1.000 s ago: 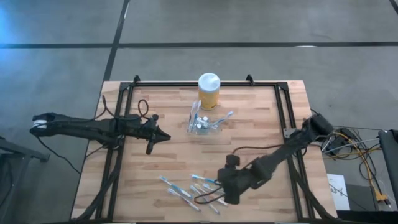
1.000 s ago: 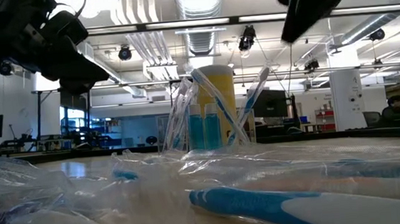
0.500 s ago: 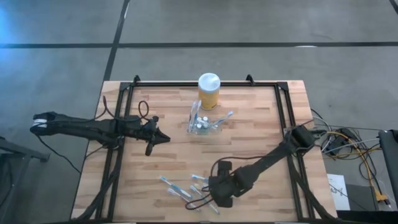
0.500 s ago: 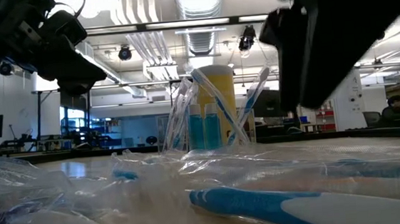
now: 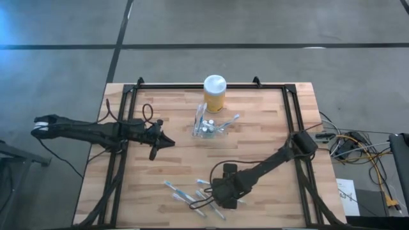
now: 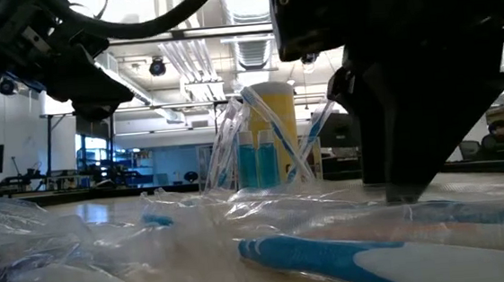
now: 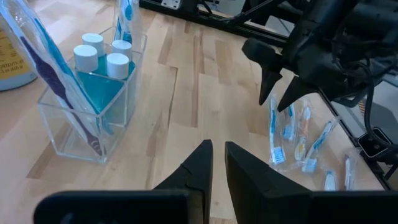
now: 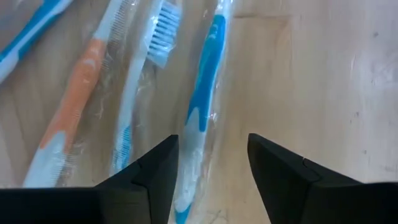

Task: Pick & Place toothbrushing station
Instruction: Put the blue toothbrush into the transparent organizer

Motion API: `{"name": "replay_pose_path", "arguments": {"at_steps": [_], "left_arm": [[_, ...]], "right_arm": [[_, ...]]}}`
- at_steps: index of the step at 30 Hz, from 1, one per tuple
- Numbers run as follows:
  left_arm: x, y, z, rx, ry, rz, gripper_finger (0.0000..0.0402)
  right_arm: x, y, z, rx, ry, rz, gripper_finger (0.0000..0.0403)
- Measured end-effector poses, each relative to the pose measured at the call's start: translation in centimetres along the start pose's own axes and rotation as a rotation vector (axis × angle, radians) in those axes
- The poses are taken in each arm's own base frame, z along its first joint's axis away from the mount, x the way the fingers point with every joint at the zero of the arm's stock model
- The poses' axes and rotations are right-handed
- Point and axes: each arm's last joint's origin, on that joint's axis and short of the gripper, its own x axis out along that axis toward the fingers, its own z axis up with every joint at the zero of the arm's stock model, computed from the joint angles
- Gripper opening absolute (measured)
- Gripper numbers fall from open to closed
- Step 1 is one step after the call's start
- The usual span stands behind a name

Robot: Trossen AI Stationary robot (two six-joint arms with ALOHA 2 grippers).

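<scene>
Blue wrapped toothbrush (image 8: 200, 106) lies between the parted fingers of the right gripper (image 5: 220, 199) low over the counter (image 5: 268, 128), so pickup is in hand: descend, clamp, carry to the station (image 5: 208, 126) mid-counter; left gripper (image 7: 214, 163) waits, nearly closed.

right gripper (image 5: 217, 199) hides some loose toothbrushes (image 5: 185, 195), low view foreground blurred

Wooden table (image 5: 255, 137), black frame round edges. Yellow jar (image 5: 214, 93) near back edge. Clear holder (image 5: 208, 126) just in front of jar. Wrapped toothbrushes (image 5: 185, 195) far in front of jar.
</scene>
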Motion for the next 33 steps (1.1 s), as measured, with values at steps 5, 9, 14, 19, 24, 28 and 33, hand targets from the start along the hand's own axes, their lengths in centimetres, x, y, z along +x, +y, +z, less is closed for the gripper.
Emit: {"name": "replay_pose_path", "arguments": {"at_steps": [5,9,14,19,24,28,33], "left_arm": [[0.0,0.0,0.0,0.001,0.001,-0.003,0.0044],[0.0,-0.1,0.0,0.0,0.0,-0.003,0.0046],[0.0,-0.1,0.0,0.001,0.003,-0.006,0.0044],[0.0,-0.2,-0.1,0.004,0.006,-0.012,0.0046],[0.0,-0.2,-0.1,0.004,0.006,-0.013,0.0044],[0.1,-0.3,-0.1,0.011,0.01,-0.022,0.0045],[0.1,-0.4,-0.2,0.029,0.015,-0.032,0.0044]], "right_arm": [[1.0,0.1,-0.1,-0.009,0.027,-0.007,0.0162],[1.2,-0.3,0.0,-0.003,0.043,-0.002,0.0118],[0.8,-1.1,0.0,-0.013,0.05,-0.027,0.0047],[0.0,-1.7,0.1,-0.024,0.027,-0.079,0.002],[-2.0,-2.2,0.4,-0.017,-0.041,-0.101,0.002],[-4.8,-2.5,0.4,-0.036,-0.146,-0.102,0.002],[-8.2,-3.2,-0.4,-0.091,-0.369,-0.015,0.0019]]}}
